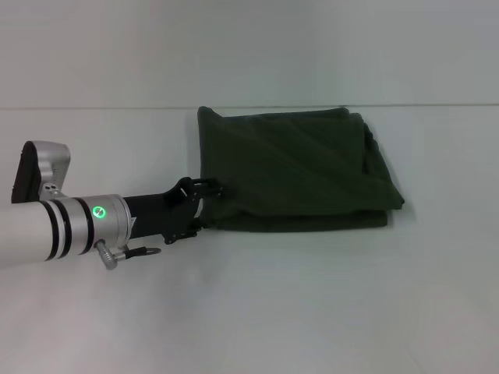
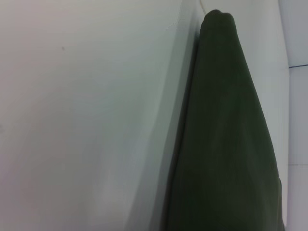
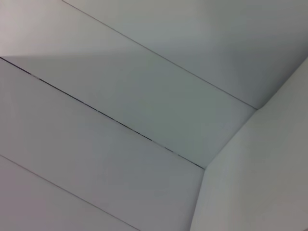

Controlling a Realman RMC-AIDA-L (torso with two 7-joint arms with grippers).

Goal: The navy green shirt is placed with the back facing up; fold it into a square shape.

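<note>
Shirt nearly folded square.
The left tool [image 1: 204,204] sits at the shirt's [image 1: 296,167] near-left corner on the table [image 1: 312,312]; grip unclear, edges uneven.

Table [image 1: 312,312]: white, flat, matte top; fills the lower and middle head view, running to a straight far edge across the picture. Surface plain and unmarked in that view. In the left wrist view the same white top [image 2: 72,120] shows as a broad pale field with one faint dark speck.

Wall [image 1: 249,47]: pale grey-white, plain, rising behind the table's far edge.

Panels [image 3: 120,96]: white flat surfaces in the right wrist view, divided by thin dark seams running parallel and slantwise; a further white face [image 3: 260,183] meets them at an inside corner. Which room surface these are cannot be told.
</note>
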